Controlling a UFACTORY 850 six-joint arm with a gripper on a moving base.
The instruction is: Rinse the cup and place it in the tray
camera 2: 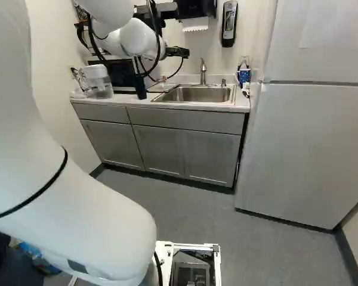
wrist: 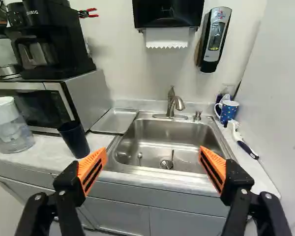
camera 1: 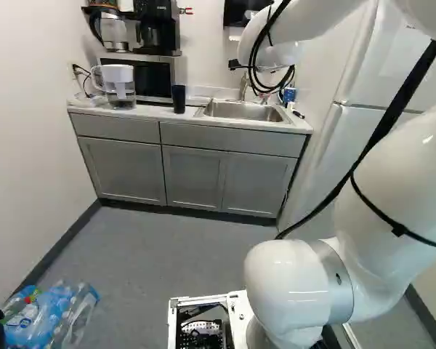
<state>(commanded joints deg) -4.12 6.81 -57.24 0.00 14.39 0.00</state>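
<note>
Part of my gripper (camera 2: 178,52) shows beyond the white wrist in the right base view. In the wrist view the gripper (wrist: 152,156) stands wide open, nothing held between its orange pads. A dark cup (wrist: 74,139) is upright on the counter, left of the sink and beyond one finger; the left base view shows the same cup (camera 1: 178,99) near the microwave. The shallow metal tray (wrist: 115,121) lies between microwave and sink (wrist: 169,140), with no object visible in it. A blue patterned mug (wrist: 228,111) stands at the sink's other side.
The faucet (wrist: 173,104) rises behind the basin. A water pitcher (wrist: 10,127) and the microwave (wrist: 44,104) stand beyond the dark cup. A brush (wrist: 243,141) lies by the mug. The fridge (camera 2: 310,143) borders the counter; bottles (camera 1: 54,316) lie on the floor.
</note>
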